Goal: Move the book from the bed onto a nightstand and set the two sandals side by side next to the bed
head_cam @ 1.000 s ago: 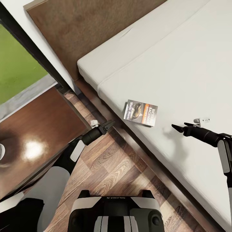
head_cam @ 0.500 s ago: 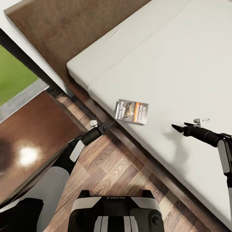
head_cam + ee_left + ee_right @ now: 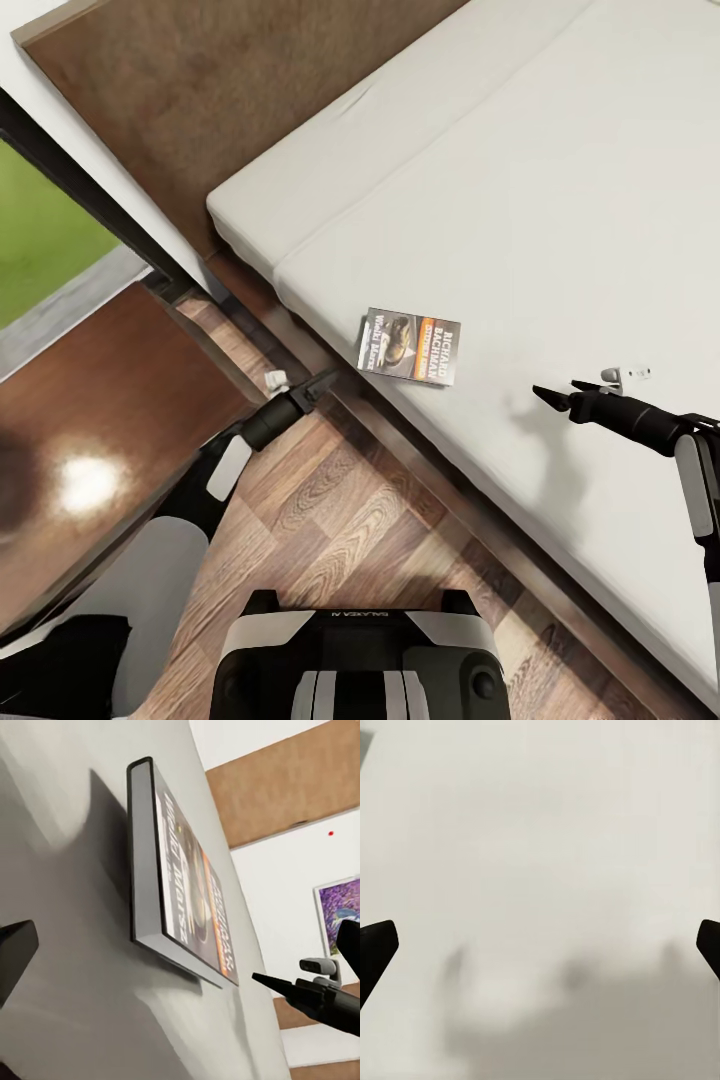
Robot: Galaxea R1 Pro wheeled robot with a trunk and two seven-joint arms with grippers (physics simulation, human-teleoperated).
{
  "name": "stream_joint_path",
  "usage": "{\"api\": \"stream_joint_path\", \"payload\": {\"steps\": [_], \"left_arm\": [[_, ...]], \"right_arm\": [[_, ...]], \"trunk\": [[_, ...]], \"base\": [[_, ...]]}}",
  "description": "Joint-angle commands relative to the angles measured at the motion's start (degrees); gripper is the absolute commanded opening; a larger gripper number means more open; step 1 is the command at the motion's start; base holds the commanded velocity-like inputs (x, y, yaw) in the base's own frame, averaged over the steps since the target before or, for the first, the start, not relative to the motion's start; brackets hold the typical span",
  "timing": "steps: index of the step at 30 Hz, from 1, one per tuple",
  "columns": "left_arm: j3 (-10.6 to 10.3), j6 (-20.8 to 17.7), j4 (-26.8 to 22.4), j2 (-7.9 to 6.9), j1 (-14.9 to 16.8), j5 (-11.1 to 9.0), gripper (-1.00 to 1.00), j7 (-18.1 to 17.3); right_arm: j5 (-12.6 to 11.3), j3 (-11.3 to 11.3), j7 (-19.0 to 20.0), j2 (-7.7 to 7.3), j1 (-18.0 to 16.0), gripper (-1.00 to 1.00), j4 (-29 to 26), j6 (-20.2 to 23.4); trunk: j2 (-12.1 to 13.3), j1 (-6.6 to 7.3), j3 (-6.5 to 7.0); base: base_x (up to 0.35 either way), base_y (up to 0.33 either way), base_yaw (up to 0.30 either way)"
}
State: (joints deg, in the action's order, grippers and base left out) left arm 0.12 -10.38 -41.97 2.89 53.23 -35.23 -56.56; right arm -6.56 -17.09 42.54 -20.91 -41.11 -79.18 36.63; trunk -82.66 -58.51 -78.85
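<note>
Head view: the book (image 3: pixel 409 346) is seen lying flat on the mattress of the bed (image 3: pixel 560 220), close to its near long edge. A thick hardcover lying flat could be pushed along the mattress rather than gripped. The left gripper (image 3: pixel 318 382) is held low beside that edge, pointed at the book, its spread unreadable. The right gripper (image 3: pixel 562 393) hovers over the mattress, spread wide and empty.

Small thick hardcover book (image 3: pixel 409 346) lies flat on the pale mattress of the low dark-framed wooden bed (image 3: pixel 520 200), near its edge. Brown wooden headboard (image 3: pixel 200 90) behind the mattress. Reddish-brown wooden nightstand (image 3: pixel 90 440) left of the bed, wood-plank floor (image 3: pixel 350 520) between. Left gripper (image 3: pixel 318 384) over the floor beside the bed edge, near the book; right gripper (image 3: pixel 562 392) over the mattress, right of the book.
</note>
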Motion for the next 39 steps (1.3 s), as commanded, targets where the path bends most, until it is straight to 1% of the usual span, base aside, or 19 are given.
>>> {"api": "stream_joint_path", "payload": {"steps": [1, 2, 6, 11, 15, 20, 27, 33, 39], "left_arm": [[0.1, -0.4, 0.0, 0.01, 0.0, -0.4, 1.00, -0.1], [0.1, 0.3, 0.0, 0.08, 0.0, -0.4, 1.00, 0.1], [0.2, 0.8, 0.1, 0.26, 0.0, -0.4, 1.00, 0.4], [0.0, 1.5, 0.1, 0.71, 0.0, -0.5, 1.00, 3.8], [0.0, 1.6, 1.2, 1.05, 0.0, -0.5, 1.00, 4.8], [-0.1, 1.9, 4.0, 1.58, 0.4, -0.5, 1.00, 5.1], [0.0, 2.5, 4.5, 2.23, 0.5, -0.2, 1.00, 5.1], [-0.1, 2.5, 4.2, 2.18, 0.5, -0.1, 1.00, 5.1], [0.0, 2.6, 3.7, 1.97, 0.5, -0.2, 1.00, 4.9]], "right_arm": [[-0.5, 0.0, 0.0, -0.01, 0.0, 1.00, 0.0, 0.5], [-0.5, 0.0, 0.0, -0.01, 0.0, 1.00, 0.0, 0.5], [-0.5, 0.0, 0.0, -0.01, 0.0, 1.00, 0.0, 0.5], [-0.5, 0.0, 0.0, -0.01, 0.0, 1.00, 0.0, 0.5], [-0.5, 0.0, 0.0, -0.01, 0.0, 1.00, 0.0, 0.5], [-0.5, 0.0, 0.0, -0.01, 0.0, 1.00, 0.0, 0.5], [-0.5, 0.0, 0.0, -0.01, 0.0, 1.00, 0.0, 0.5], [-0.5, 0.0, -0.1, -0.01, 0.0, 1.00, 0.0, 0.5], [-0.5, 0.1, -0.1, -0.01, 0.0, 1.00, 0.0, 0.5]], "trunk": [[0.0, 0.00, -0.02], [0.0, 0.00, -0.02], [0.0, 0.00, -0.02], [0.0, 0.00, -0.02], [0.0, 0.00, -0.02], [0.0, 0.00, -0.02], [0.0, 0.00, -0.02], [0.0, 0.00, -0.02], [0.0, 0.00, -0.02]], "base": [[0.000, 0.000, 0.000], [0.000, 0.000, 0.000], [0.000, 0.000, 0.000], [0.000, 0.000, 0.000], [0.000, 0.000, 0.000], [0.000, 0.000, 0.000], [0.000, 0.000, -0.023], [0.000, 0.000, -0.207], [0.000, 0.000, -0.057]]}}
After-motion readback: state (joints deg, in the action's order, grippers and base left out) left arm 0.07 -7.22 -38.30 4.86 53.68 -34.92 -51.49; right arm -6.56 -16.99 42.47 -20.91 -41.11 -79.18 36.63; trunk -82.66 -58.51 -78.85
